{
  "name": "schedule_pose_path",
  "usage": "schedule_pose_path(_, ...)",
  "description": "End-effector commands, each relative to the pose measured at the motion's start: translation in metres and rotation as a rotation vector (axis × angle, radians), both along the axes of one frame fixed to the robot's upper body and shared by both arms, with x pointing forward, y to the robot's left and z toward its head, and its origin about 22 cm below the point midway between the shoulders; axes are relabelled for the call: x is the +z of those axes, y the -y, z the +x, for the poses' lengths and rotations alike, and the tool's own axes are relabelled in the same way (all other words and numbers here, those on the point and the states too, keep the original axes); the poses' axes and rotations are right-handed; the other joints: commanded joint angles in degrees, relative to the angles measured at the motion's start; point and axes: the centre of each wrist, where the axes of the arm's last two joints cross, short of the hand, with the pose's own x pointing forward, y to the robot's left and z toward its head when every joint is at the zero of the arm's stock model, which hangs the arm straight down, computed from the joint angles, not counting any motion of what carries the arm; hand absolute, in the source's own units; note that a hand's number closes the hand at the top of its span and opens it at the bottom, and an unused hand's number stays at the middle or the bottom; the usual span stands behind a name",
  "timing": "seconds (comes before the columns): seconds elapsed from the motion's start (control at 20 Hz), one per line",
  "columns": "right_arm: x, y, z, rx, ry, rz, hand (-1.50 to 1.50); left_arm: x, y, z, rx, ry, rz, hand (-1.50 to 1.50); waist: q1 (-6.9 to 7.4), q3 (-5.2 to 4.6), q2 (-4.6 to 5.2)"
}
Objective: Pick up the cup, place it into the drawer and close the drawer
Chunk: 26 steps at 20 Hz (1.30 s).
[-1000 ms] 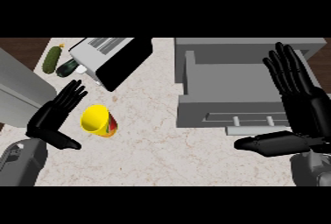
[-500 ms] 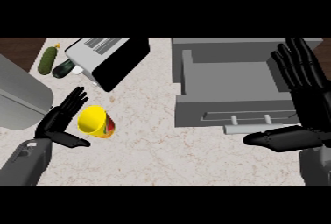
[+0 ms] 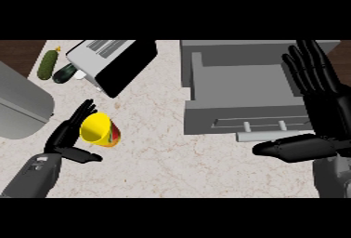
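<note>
A yellow cup (image 3: 99, 130) with a red side stands upright on the marble counter at the lower left. My left hand (image 3: 68, 135) is open just left of it, fingers straight along its rim and thumb stretched out below. The grey drawer (image 3: 243, 95) stands pulled open at the upper right, its inside bare, its handle (image 3: 264, 125) on the front. My right hand (image 3: 321, 109) is open at the right edge, fingers pointing up beside the drawer and thumb reaching left under the drawer front.
A white and black toaster (image 3: 109, 62) sits at the upper left, with a green cucumber (image 3: 48, 64) and a darker vegetable (image 3: 65, 73) beside it. A grey rounded appliance (image 3: 21, 109) fills the left edge.
My left hand has moved in toward the cup and now lies against its left side. The view has shifted slightly and my right hand is in about the same place.
</note>
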Motion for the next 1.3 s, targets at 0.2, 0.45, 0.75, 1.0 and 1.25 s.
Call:
schedule_pose_path(0.2, 0.009, 0.012, 0.011, -0.007, 0.005, 0.008, -1.5, -0.006, 0.002, -0.003, -0.054, 0.094, -0.118, -1.5, -0.24, -0.08, 0.33)
schedule_pose_path(0.45, 0.006, 0.009, -0.006, 0.012, 0.003, 0.017, -1.5, -0.011, 0.026, 0.004, -0.07, 0.087, -0.113, -1.5, -1.36, -0.11, 0.19)
schedule_pose_path(0.75, 0.0, 0.019, 0.003, -0.002, 0.003, 0.011, -1.5, -0.018, 0.03, -0.003, -0.112, 0.077, -0.159, -1.5, -0.52, -0.01, 0.2)
schedule_pose_path(1.0, 0.004, 0.012, 0.007, 0.018, 0.003, 0.009, -1.5, -0.021, 0.05, 0.002, -0.198, 0.04, -0.275, 1.5, -0.84, -0.14, 0.54)
schedule_pose_path(1.25, 0.011, 0.015, 0.008, -0.007, 0.009, -0.017, -1.5, -0.013, 0.056, 0.011, -0.118, 0.276, -0.203, 1.5, -0.05, -0.1, 0.24)
